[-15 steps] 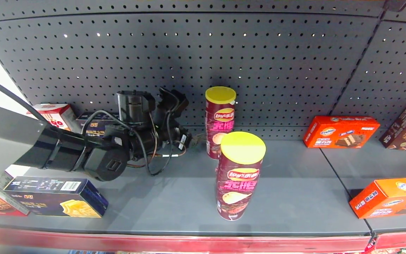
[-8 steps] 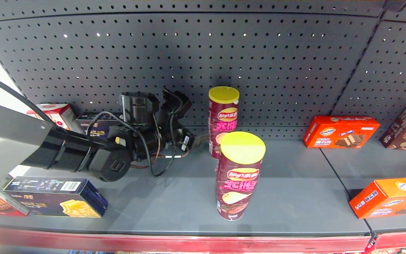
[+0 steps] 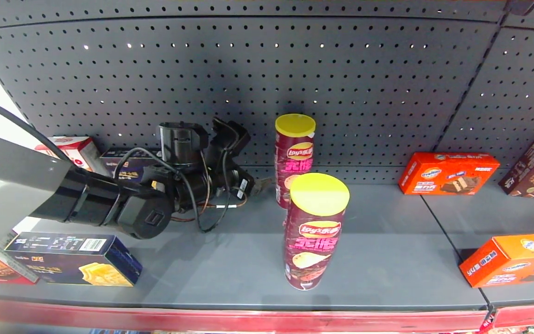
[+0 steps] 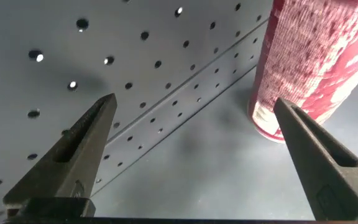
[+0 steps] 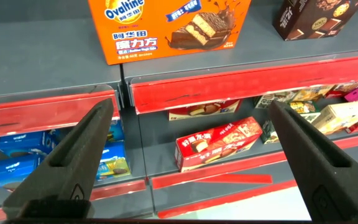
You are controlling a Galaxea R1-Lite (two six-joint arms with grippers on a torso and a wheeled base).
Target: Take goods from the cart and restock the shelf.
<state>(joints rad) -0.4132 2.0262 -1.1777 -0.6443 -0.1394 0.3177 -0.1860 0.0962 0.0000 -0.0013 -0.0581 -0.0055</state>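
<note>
The far can (image 3: 295, 153) has shifted slightly right with the left pincer (image 4: 194, 99), now spread beside it. Placement on the shelf (image 3: 387, 250) looks done

1. Front chip can (image 3: 314, 232): round logo above large pink characters.
2. Rear chip can (image 3: 294, 157), at its twelve o'clock: same markings.
3. Orange box (image 3: 448, 172), three o'clock: logo, white characters.
4. Blue box (image 3: 72, 260), eight o'clock: barcode, perhaps fine print.
</note>
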